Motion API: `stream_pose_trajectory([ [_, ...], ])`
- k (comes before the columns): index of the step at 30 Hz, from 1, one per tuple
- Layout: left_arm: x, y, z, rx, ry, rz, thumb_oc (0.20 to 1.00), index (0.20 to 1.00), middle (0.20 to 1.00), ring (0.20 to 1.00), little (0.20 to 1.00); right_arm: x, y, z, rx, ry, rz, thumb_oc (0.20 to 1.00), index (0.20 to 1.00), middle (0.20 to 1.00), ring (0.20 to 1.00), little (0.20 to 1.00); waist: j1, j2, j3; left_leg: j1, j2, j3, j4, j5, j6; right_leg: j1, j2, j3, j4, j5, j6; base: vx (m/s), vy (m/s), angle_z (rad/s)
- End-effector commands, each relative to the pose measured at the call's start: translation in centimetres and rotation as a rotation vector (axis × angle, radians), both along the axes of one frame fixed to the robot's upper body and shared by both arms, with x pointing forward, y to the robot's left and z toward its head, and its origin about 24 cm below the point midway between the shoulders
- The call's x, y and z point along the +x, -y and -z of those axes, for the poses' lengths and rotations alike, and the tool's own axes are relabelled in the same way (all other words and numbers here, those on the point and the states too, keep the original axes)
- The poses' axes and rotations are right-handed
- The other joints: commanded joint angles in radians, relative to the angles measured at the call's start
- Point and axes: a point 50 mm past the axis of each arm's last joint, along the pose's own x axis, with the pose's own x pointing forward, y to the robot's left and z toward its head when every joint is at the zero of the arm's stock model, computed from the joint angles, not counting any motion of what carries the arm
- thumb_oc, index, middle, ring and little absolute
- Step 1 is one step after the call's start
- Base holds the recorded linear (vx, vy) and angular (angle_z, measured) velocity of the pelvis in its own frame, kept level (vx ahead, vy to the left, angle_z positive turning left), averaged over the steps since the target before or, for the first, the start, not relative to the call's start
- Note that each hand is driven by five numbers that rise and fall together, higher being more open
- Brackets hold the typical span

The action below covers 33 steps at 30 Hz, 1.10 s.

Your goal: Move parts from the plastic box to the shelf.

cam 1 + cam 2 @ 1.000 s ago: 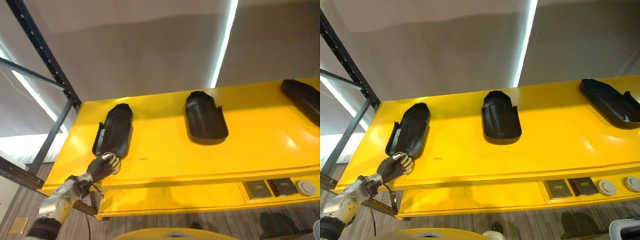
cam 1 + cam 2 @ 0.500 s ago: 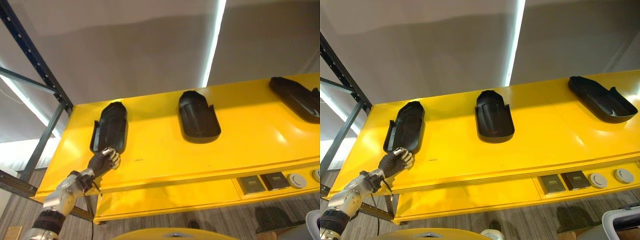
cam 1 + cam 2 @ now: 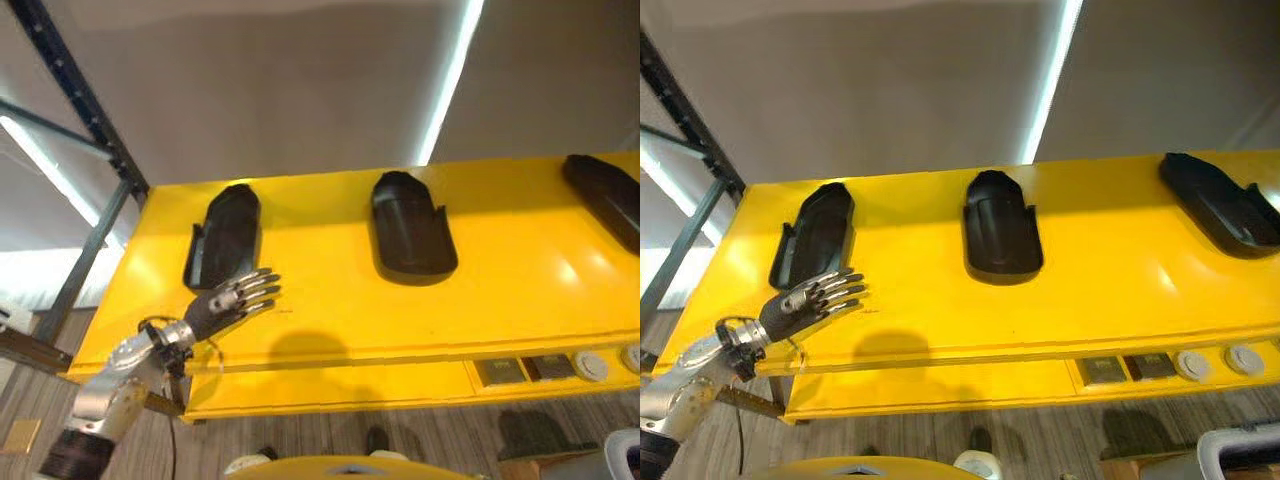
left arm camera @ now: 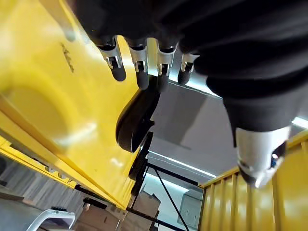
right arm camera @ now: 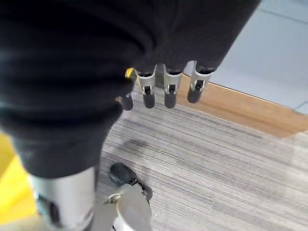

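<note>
Three black moulded parts lie on the yellow shelf (image 3: 320, 310): a left one (image 3: 225, 245), a middle one (image 3: 410, 240) and a right one (image 3: 605, 200) at the view's edge. My left hand (image 3: 225, 300) hovers just before the left part's near end, open, its fingers spread and holding nothing. In the left wrist view its fingertips (image 4: 142, 77) point along the shelf top towards a black part (image 4: 137, 120). My right hand (image 5: 168, 89) hangs open over the wooden floor, with nothing in it.
A dark blue rack upright (image 3: 80, 100) rises at the shelf's left end. A lower shelf holds small dark square boxes (image 3: 520, 370) and round white discs. A pale box's rim (image 3: 1240, 450) shows at the lower right.
The left hand was curled at the left part's near end. It has straightened its fingers and come off the part, which has been pushed a little towards the shelf's back. The view has shifted a little.
</note>
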Motion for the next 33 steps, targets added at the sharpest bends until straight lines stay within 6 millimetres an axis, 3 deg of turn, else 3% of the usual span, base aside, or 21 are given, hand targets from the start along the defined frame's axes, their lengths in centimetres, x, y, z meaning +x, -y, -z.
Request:
stream_pose_trajectory([
  [1, 0.5, 0.2, -1.2, -0.034, 0.051, 0.108, 1.000, 1.000, 1.000, 1.000, 1.000, 1.3, 0.4, -0.2, -0.016, 0.019, -0.010, 1.000, 1.000, 1.000, 1.000, 1.000, -0.004, -0.012, -0.008, -0.069, -0.012, 0.014, 0.085, -0.034, 0.039, 0.018, -0.043, -0.026, 0.061, -0.059, 0.044, -0.05, -0.022, 0.07],
  [2, -0.4, 1.2, -1.9, -0.117, 0.058, 0.199, 1.000, 1.000, 1.000, 1.000, 1.000, 1.6, 0.2, -0.1, -0.012, 0.023, -0.008, 1.000, 1.000, 1.000, 1.000, 1.000, 0.010, -0.009, -0.012, -0.070, -0.013, 0.007, 0.082, -0.031, 0.039, 0.025, -0.045, -0.036, 0.058, -0.060, 0.046, -0.04, -0.016, 0.10],
  [8, -1.5, 1.7, -2.4, -0.184, 0.059, 0.308, 1.000, 1.000, 1.000, 1.000, 1.000, 1.9, -0.1, 0.0, -0.006, 0.030, -0.012, 1.000, 1.000, 1.000, 1.000, 1.000, 0.026, -0.007, -0.017, -0.071, -0.016, -0.005, 0.078, -0.028, 0.039, 0.029, -0.045, -0.045, 0.057, -0.060, 0.045, -0.05, -0.016, 0.11],
  [13, -3.7, 1.5, -0.6, -0.269, -0.101, 0.425, 1.000, 1.000, 1.000, 1.000, 1.000, 2.4, -0.1, -0.1, -0.014, 0.029, -0.027, 1.000, 1.000, 1.000, 1.000, 1.000, 0.044, -0.004, -0.017, -0.077, -0.017, -0.017, 0.080, -0.027, 0.038, 0.029, -0.047, -0.052, 0.059, -0.062, 0.046, -0.05, -0.014, 0.03],
  [17, -5.1, 0.8, 0.9, -0.273, -0.205, 0.414, 1.000, 1.000, 1.000, 1.000, 1.000, 2.5, 0.6, -0.3, -0.028, 0.026, -0.023, 1.000, 1.000, 1.000, 1.000, 1.000, 0.059, -0.002, -0.014, -0.081, -0.017, -0.028, 0.078, -0.025, 0.038, 0.028, -0.047, -0.055, 0.058, -0.063, 0.046, -0.05, -0.008, 0.06],
  [25, -9.6, -2.9, 6.7, -0.125, -0.490, 0.221, 1.000, 1.000, 1.000, 1.000, 1.000, 2.8, 1.9, -0.8, -0.025, 0.022, -0.021, 1.000, 1.000, 1.000, 1.000, 1.000, 0.090, 0.004, -0.006, -0.082, -0.018, -0.049, 0.069, -0.021, 0.036, 0.033, -0.044, -0.070, 0.052, -0.064, 0.048, -0.01, -0.004, 0.06],
  [26, -11.1, -4.3, 8.9, -0.035, -0.580, 0.119, 1.000, 1.000, 1.000, 1.000, 1.000, 3.1, 2.1, -1.0, -0.020, 0.023, -0.021, 1.000, 1.000, 1.000, 1.000, 1.000, 0.095, 0.004, -0.007, -0.079, -0.018, -0.055, 0.064, -0.020, 0.037, 0.034, -0.042, -0.072, 0.052, -0.067, 0.049, 0.01, -0.012, 0.09],
  [29, -12.1, -5.4, 10.8, 0.061, -0.626, 0.007, 1.000, 1.000, 1.000, 1.000, 1.000, 3.5, 2.2, -1.1, -0.015, 0.025, -0.021, 1.000, 1.000, 1.000, 1.000, 1.000, 0.098, 0.003, -0.009, -0.077, -0.017, -0.058, 0.059, -0.019, 0.038, 0.033, -0.040, -0.071, 0.055, -0.071, 0.050, 0.01, -0.008, 0.09],
  [30, -12.8, -6.2, 12.2, 0.169, -0.636, -0.061, 1.000, 1.000, 1.000, 1.000, 1.000, 3.6, 2.2, -1.1, -0.010, 0.026, -0.016, 1.000, 1.000, 1.000, 1.000, 1.000, 0.098, 0.001, -0.009, -0.076, -0.016, -0.060, 0.057, -0.018, 0.039, 0.031, -0.038, -0.068, 0.058, -0.073, 0.049, 0.02, -0.009, 0.07],
  [33, -13.5, -6.6, 14.0, 0.262, -0.672, -0.176, 1.000, 1.000, 1.000, 1.000, 1.000, 3.7, 2.1, -1.0, -0.008, 0.025, -0.013, 1.000, 1.000, 1.000, 1.000, 1.000, 0.097, -0.001, -0.010, -0.077, -0.015, -0.063, 0.055, -0.015, 0.038, 0.028, -0.036, -0.065, 0.061, -0.075, 0.047, 0.02, 0.002, 0.07],
])
